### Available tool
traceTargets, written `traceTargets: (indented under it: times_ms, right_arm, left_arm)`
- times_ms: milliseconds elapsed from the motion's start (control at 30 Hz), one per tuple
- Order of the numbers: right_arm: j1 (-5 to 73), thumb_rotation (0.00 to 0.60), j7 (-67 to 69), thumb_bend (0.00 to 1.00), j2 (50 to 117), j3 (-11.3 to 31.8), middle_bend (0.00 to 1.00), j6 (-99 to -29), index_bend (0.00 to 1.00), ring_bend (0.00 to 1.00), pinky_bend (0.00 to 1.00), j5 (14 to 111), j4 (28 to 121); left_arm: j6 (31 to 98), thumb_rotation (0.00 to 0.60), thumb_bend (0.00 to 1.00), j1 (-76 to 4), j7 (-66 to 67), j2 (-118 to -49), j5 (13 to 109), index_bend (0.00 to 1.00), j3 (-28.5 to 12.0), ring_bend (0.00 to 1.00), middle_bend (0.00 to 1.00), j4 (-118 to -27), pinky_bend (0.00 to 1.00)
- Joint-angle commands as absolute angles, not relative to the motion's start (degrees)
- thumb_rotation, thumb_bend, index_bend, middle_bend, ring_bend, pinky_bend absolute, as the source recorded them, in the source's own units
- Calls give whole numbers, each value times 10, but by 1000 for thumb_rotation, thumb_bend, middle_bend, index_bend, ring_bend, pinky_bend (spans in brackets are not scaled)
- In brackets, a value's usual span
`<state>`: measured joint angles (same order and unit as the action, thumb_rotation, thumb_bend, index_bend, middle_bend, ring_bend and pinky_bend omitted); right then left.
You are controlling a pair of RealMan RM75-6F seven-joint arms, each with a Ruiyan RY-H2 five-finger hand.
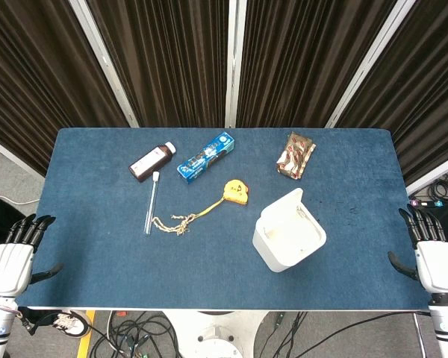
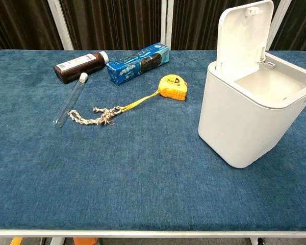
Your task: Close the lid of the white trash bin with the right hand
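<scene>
Bin (image 1: 288, 233), one, white, stands on the table (image 1: 97, 253) right of centre, toward the near edge. Head view: lid (image 1: 290, 201) is raised on the bin's far side, with the cavity open below it. Right hand (image 1: 430, 253) sits just off the right edge near the near-right corner, fingers extended and slightly apart, holding nothing. Left hand (image 1: 15, 257) mirrors it off the near-left corner, fingers likewise straight and empty. Bin lies to the left of the right hand and slightly farther in; the right hand is clearly the nearer of the two. Also on the table, one each: brown bottle (image 1: 151, 162), blue box (image 1: 205, 157), foil packet (image 1: 295, 156) along the far side; glass tube (image 1: 151, 202), yellow tape measure (image 1: 237, 192) and a frayed cord (image 1: 175, 222) mid-left. Chest view: neither hand shows. Lid (image 2: 243, 35) stands nearly upright, hinged at the bin's (image 2: 245, 122) far rim. Judgement: closing needs the right hand to reach above the lid's top edge and push it toward the near edge and down.
</scene>
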<state>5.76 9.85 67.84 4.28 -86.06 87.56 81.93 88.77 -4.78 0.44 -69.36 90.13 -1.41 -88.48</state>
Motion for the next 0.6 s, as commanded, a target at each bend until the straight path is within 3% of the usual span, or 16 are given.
traceTargets:
  times_ms: [33, 600]
  right_arm:
    - [58, 600, 98, 188, 679, 42, 0, -860, 0, 0, 0, 876, 819]
    - [62, 600, 92, 205, 674, 39, 0, -853, 0, 0, 0, 882, 823]
  left_arm:
    - [887, 600, 0, -48, 4, -694, 901, 147, -14, 61, 137, -885, 140]
    - [881, 600, 0, -46, 1, -696, 900, 147, -9, 60, 137, -879, 140]
